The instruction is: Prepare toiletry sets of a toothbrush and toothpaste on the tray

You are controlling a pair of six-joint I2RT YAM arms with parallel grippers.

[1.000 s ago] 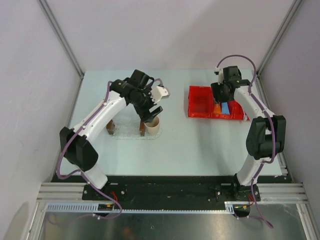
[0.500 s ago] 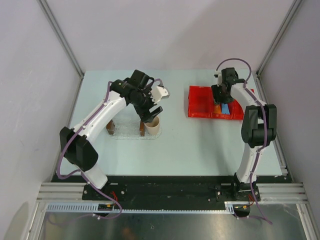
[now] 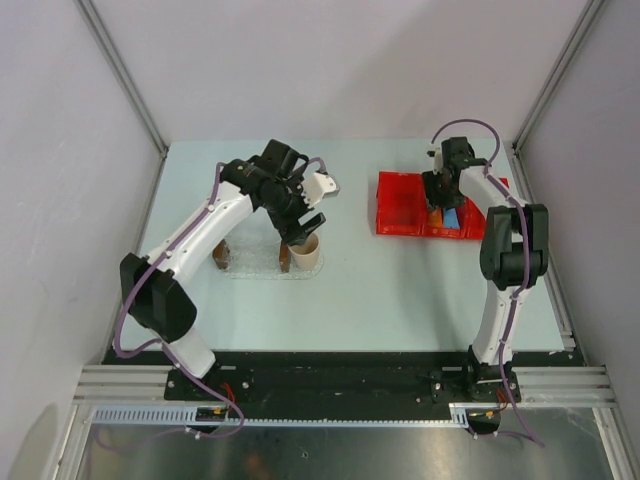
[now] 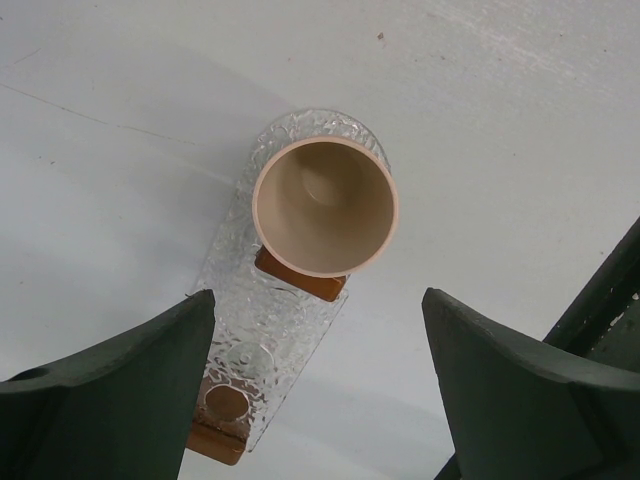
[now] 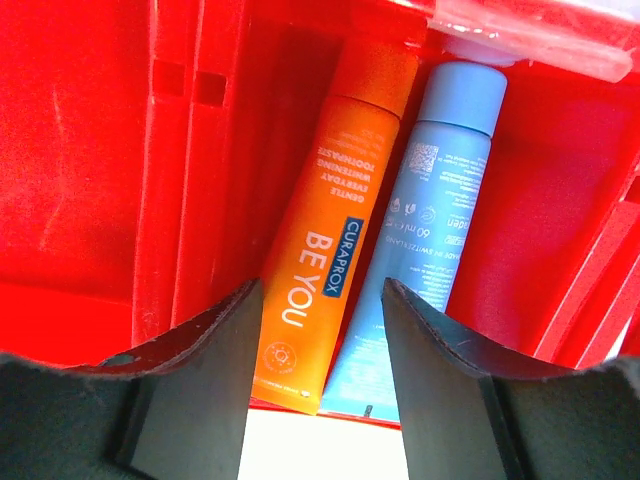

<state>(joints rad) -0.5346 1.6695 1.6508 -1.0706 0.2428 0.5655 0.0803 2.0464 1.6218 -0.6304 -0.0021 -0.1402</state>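
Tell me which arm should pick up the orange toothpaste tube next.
Right. The right gripper hangs open over the red bin, its jaws either side of the orange toothpaste tube. The left gripper is open over the beige cup, well away from the bin.

We face a pale green table (image 3: 380, 290), plain white walls (image 3: 330, 70) on three sides, metal corner posts (image 3: 120, 75), aluminium rail (image 3: 120, 383) at our near edge, even light.

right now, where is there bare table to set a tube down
Bare table between the cup and the red bin, and the wide near strip before both. Crowded: the bin under the right hand.
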